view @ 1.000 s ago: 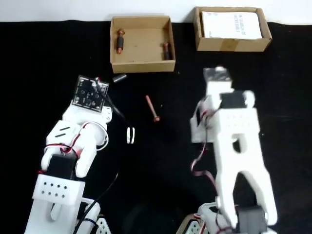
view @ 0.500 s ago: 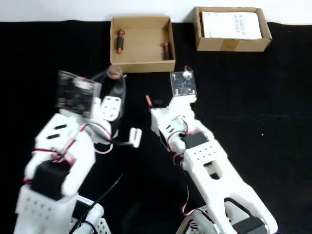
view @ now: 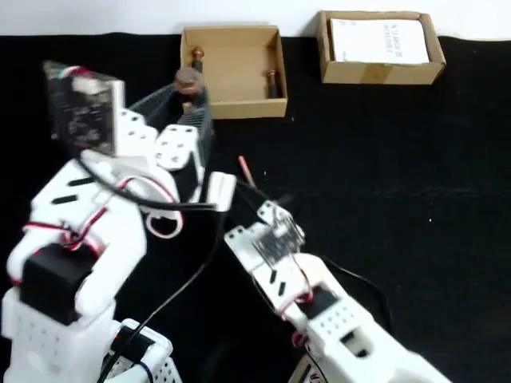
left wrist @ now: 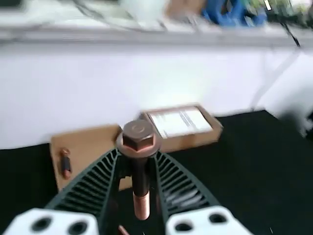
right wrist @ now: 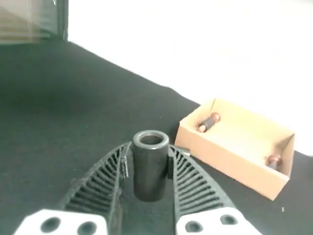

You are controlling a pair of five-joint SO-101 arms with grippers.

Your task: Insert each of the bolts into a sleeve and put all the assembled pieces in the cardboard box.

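1. Copper-coloured bolt, head up, clenched upright between the ribbed fingers of the left gripper, high above the black table, just near of the cardboard box.
2. Dark sleeve, open end up, grasped by the right gripper near the table's centre.
3. Cardboard box at the far edge, left of centre, holds an assembled piece by its left wall and a second assembled piece by its right wall.
4. Loose bolt lies on the table, near of the box.
5. Second box, far right, holds white paper.

Left end effector holds a bolt just beside the cardboard box
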